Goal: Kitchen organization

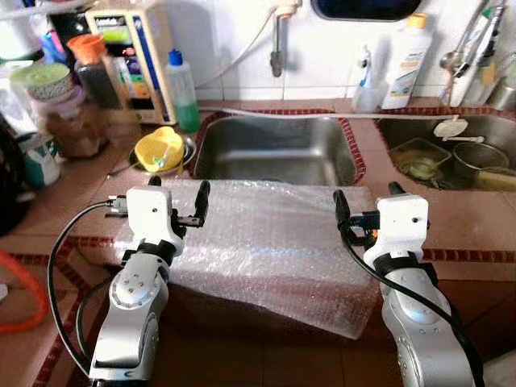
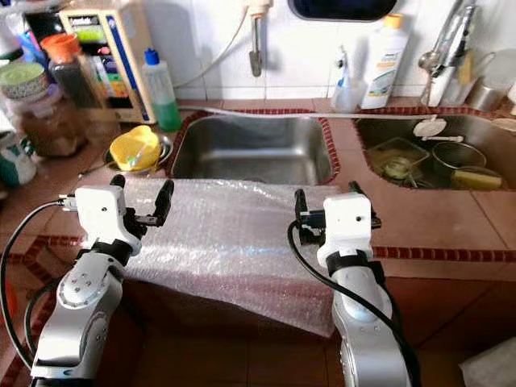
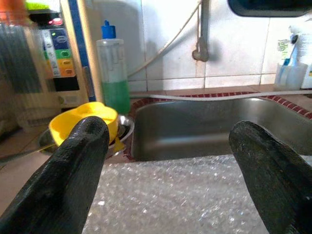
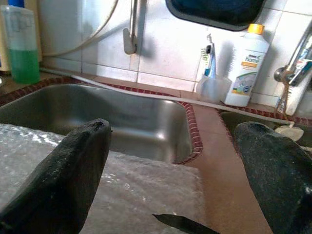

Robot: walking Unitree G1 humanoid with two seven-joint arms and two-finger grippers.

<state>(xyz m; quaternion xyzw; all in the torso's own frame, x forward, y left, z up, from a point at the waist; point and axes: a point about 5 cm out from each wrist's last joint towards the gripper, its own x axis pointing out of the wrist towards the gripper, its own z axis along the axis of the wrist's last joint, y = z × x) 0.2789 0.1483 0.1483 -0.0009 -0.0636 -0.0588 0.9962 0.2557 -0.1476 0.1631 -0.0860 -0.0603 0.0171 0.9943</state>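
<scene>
- A sheet of bubble wrap (image 1: 266, 246) is laid across the worktop (image 1: 72, 201) in front of the sink (image 1: 274, 149); its near edge hangs over the worktop's front.
- Its long axis runs left to right, spanning the gap between the two grippers.
- The left gripper (image 1: 177, 205) is held over the sheet's left end, the right gripper (image 1: 367, 211) over its right end; each is about equally near its own end.
- Both sets of jaws are spread wide and hold nothing; the wrap lies just below and ahead of them.
- A two-handed grasp at the ends is judged the likely next move.
- Around it: a yellow bowl (image 1: 159, 147), a green bottle (image 1: 183, 91), and a second basin (image 1: 451, 153) with dishes.
</scene>
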